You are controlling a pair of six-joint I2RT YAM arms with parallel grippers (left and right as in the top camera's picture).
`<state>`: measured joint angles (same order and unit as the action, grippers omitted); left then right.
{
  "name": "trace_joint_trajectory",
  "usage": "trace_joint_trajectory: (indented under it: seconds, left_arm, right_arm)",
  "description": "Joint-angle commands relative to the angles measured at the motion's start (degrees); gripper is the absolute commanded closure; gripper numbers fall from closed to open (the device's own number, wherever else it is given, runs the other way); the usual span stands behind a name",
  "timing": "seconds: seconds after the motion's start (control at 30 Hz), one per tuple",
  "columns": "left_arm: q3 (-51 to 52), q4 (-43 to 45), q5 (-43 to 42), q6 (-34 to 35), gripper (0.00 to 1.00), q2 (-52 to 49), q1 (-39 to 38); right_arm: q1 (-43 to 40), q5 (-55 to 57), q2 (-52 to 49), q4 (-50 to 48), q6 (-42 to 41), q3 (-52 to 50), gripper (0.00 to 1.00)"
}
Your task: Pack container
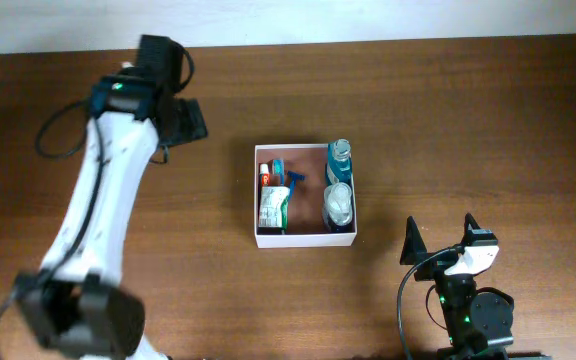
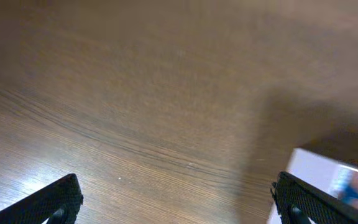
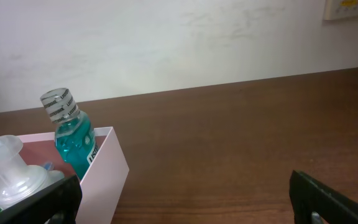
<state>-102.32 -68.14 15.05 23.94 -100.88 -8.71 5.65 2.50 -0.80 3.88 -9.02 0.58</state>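
Note:
The container (image 1: 305,239), a square white-walled box with a reddish-brown floor, sits mid-table. It holds a teal mouthwash bottle (image 1: 340,158), a clear bottle with a white cap (image 1: 338,205), a toothpaste tube (image 1: 273,206) and a blue razor (image 1: 293,180). My left gripper (image 1: 190,118) hangs open to the box's upper left, with only bare wood between its fingers (image 2: 58,200). A corner of the container (image 2: 325,177) shows at the right of the left wrist view. My right gripper (image 1: 441,232) stands open and empty at the box's lower right. The right wrist view shows the container's wall (image 3: 104,171) and the mouthwash bottle (image 3: 73,138).
The brown wooden table (image 1: 488,130) surrounds the box. A white wall (image 3: 179,43) runs along the table's far edge. The left arm (image 1: 98,210) stretches across the table's left side.

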Motion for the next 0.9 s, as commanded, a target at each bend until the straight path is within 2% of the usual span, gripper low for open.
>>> trace_joint_trajectory:
  seconds: [0.0, 0.13, 0.27, 0.57, 0.7, 0.77, 0.87]
  left_arm:
    - [-0.8, -0.1, 0.4, -0.4, 0.01, 9.8, 0.2]
    - [0.4, -0.1, 0.4, -0.4, 0.01, 18.4, 0.2]
    - [6.4, -0.1, 0.4, -0.4, 0.01, 29.8, 0.2]
    - [38.1, 3.0, 4.4, -0.4, 0.0, 64.4, 0.2]
    - [53.3, 13.7, 4.2, -0.4, 0.01, 77.9, 0.4]
    - [62.1, 22.9, 3.7, -0.3, 0.0, 84.1, 0.4]
    - [70.2, 32.8, 3.3, -0.2, 0.0, 88.4, 0.4]
  right_arm:
    - [-0.5, 1.1, 0.6, 0.4, 0.2, -0.3, 0.02]
    - [-0.5, 1.1, 0.6, 0.4, 0.2, -0.3, 0.02]
    - [-0.5, 1.1, 0.6, 0.4, 0.2, -0.3, 0.02]
    - [-0.5, 1.1, 0.6, 0.4, 0.2, -0.3, 0.02]
    - [-0.5, 1.1, 0.6, 0.4, 0.2, -0.3, 0.02]
    - [-0.5, 1.1, 0.6, 0.4, 0.2, -0.3, 0.02]
    - [-0.5, 1.1, 0.6, 0.4, 0.2, -0.3, 0.02]
